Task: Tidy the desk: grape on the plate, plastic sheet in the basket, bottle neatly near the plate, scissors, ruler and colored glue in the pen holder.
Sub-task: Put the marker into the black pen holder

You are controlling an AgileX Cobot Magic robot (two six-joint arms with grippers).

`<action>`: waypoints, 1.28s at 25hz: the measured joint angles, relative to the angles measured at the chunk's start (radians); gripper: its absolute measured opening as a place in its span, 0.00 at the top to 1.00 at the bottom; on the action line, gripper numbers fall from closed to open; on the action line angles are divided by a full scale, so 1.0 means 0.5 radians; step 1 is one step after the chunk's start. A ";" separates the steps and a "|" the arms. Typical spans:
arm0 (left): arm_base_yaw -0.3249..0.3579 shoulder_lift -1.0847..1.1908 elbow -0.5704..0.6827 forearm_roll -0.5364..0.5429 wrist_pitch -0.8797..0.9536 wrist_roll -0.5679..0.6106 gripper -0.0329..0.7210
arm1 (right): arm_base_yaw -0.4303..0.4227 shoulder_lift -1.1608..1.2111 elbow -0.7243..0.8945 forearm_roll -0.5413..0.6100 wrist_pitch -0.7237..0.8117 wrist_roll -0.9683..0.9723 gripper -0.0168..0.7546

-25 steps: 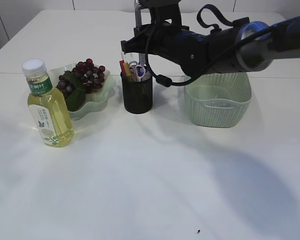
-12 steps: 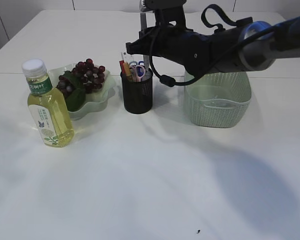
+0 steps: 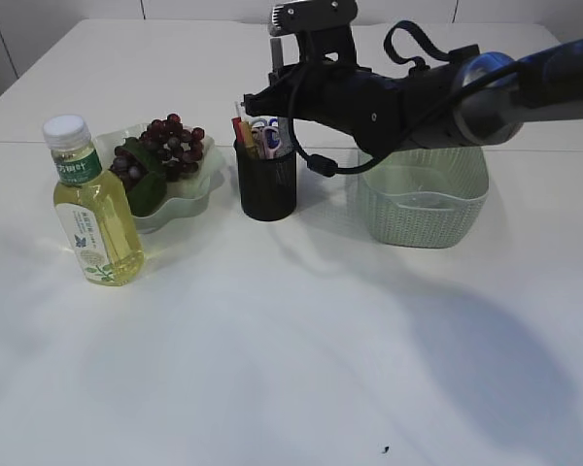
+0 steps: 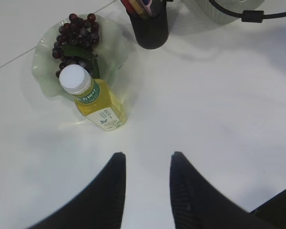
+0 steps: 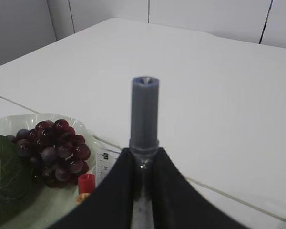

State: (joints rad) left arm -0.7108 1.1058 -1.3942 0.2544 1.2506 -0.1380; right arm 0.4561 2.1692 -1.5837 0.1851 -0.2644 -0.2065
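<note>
Now, my right pincer (image 5: 142, 164) clamps the grey glue tube (image 5: 144, 112) by its middle, just above the pen holder (image 3: 266, 181); stiff, light, probably slick, so I'd keep that middle grip. Left pincer (image 4: 147, 164) narrowly parted, empty

We count one bottle (image 3: 92, 206), one plate (image 3: 193, 190) of grapes (image 3: 171, 143), one pen holder (image 3: 266, 181), one basket (image 3: 424, 199).
</note>
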 joint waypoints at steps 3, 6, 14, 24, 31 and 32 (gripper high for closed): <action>0.000 0.000 0.000 0.000 0.000 0.000 0.65 | 0.000 0.008 0.000 0.000 0.007 0.000 0.86; 0.000 0.000 0.000 0.000 0.000 0.000 0.65 | 0.000 0.011 0.000 0.000 0.007 0.000 0.86; 0.000 0.000 0.000 0.001 -0.017 0.000 0.65 | 0.011 0.036 -0.064 0.000 0.087 0.000 0.86; 0.000 0.000 0.000 0.001 -0.017 0.000 0.65 | 0.012 0.048 -0.080 0.000 0.129 0.000 0.80; 0.000 0.000 0.000 0.001 -0.017 0.000 0.65 | 0.012 0.048 -0.111 0.000 0.200 0.000 0.58; 0.000 0.000 0.000 0.001 -0.017 0.000 0.65 | 0.012 0.048 -0.111 0.000 0.206 0.000 0.57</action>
State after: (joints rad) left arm -0.7108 1.1058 -1.3942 0.2551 1.2422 -0.1380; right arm 0.4622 2.1933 -1.6393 0.1851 -0.1614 -0.2065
